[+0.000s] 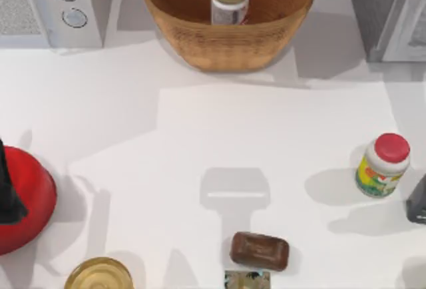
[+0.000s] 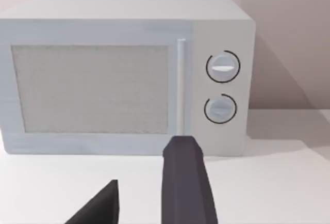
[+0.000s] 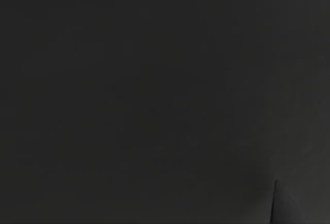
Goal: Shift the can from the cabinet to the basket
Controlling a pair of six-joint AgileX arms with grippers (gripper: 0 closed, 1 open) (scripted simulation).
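The can [image 1: 229, 2] stands upright inside the basket [image 1: 200, 42] at the far middle of the surface [image 1: 200, 136], gold top up, sitting toward the basket's far wall, so I judge the move itself done and the step in hand a clean retreat. The cabinet [image 1: 373, 16] is at the far right corner. The left end effector [image 2: 139, 193] sits at the near left edge, well apart from the can, its fingers [image 2: 185, 182] spread with a gap between them and holding nothing, pointed at the grey appliance [image 2: 124, 79] with two dials. The right arm [image 1: 418, 202] is out of the top view; its wrist view is dark, so I cannot tell how its end effector stands. To finish well: keep both arms low, out wide, and away from the basket rim, so nothing tips that can.
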